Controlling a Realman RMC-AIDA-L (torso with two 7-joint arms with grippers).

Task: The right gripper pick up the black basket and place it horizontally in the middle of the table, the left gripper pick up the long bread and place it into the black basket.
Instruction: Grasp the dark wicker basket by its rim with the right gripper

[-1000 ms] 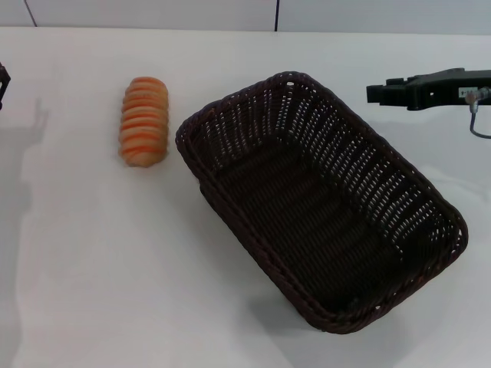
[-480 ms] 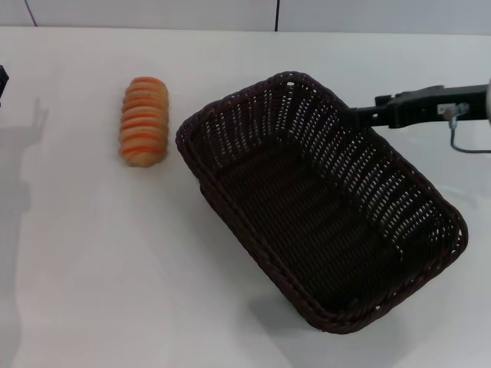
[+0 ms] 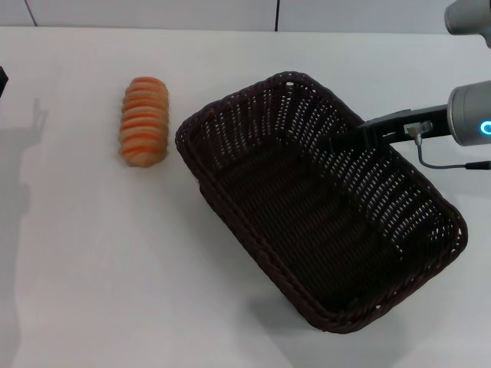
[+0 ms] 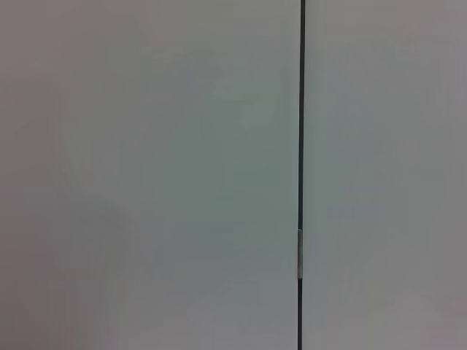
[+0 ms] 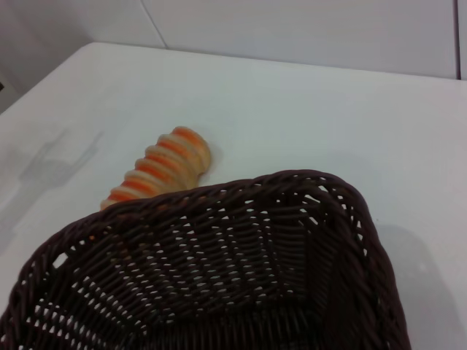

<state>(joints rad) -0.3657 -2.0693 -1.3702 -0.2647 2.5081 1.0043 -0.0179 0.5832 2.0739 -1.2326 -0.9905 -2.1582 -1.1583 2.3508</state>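
Note:
The black basket (image 3: 291, 222) lies at an angle on the white table (image 3: 92, 268), right of the middle. The long bread (image 3: 143, 121) lies on the table to its left, apart from it. My right gripper (image 3: 331, 142), on the blue-lit arm, reaches in from the right over the basket's far right rim, its tips above the inside. I cannot tell whether it touches the weave. The right wrist view shows the basket's rim and inner wall (image 5: 219, 277) close up, with the bread (image 5: 157, 171) beyond it. Only a black sliver of my left gripper (image 3: 2, 80) shows at the left edge.
The table's back edge meets a pale wall with a dark vertical seam (image 3: 276, 15). The left wrist view shows only that wall and its seam (image 4: 300, 146). Bare tabletop lies in front of the bread and left of the basket.
My right gripper has moved left and down, from beside the basket's far right side to over its rim. The basket and the bread have not moved.

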